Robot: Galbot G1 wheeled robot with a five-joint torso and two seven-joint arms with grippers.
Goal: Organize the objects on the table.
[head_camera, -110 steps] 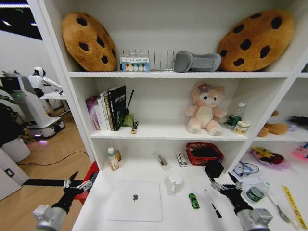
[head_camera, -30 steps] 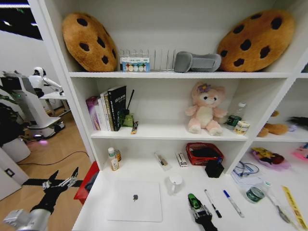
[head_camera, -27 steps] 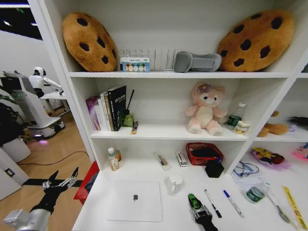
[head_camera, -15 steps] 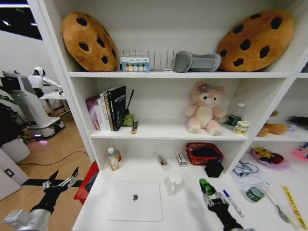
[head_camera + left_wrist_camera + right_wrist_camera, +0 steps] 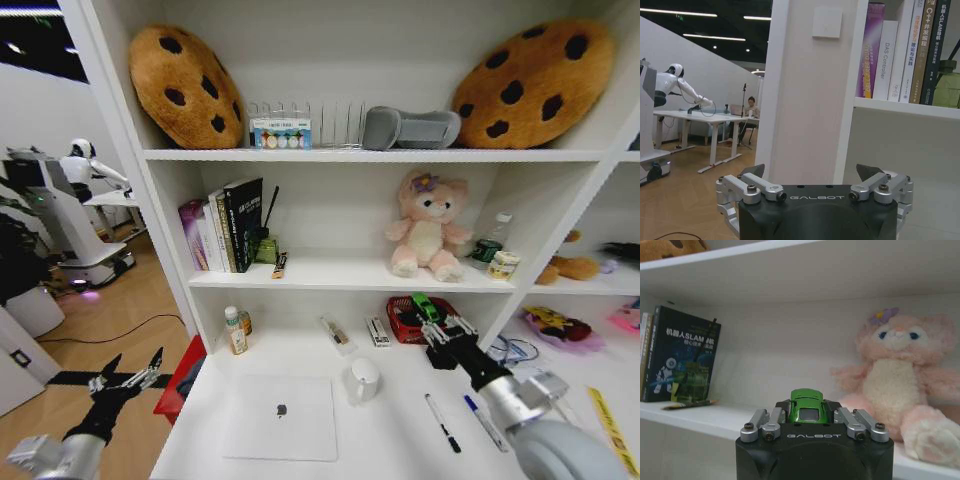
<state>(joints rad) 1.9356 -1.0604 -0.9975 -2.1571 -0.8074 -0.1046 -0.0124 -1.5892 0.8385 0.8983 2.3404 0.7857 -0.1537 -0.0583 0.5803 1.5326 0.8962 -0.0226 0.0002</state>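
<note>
Counter point(image 5: 330, 360): laptop point(image 5: 281, 418), pens point(image 5: 441, 422) to its right. R tool point(image 5: 436, 320) clamped on car point(image 5: 426, 306), raised near basket point(image 5: 405, 317); L tool point(image 5: 128, 376) apart, idle.

Both arms are showing grey, rounded metal housings near the wrists and narrowing into black forearm links. The right tool point(image 5: 437, 322) is wearing a matte black body with white GALBOT lettering across its face, and silver linkage bars fixed by dark round screws are flanking its black fingers. The left tool point(image 5: 815, 176) is carrying the same black block, the same lettering and silver hinged links with screws, ending in dark pointed fingertips point(image 5: 869, 172).
</note>
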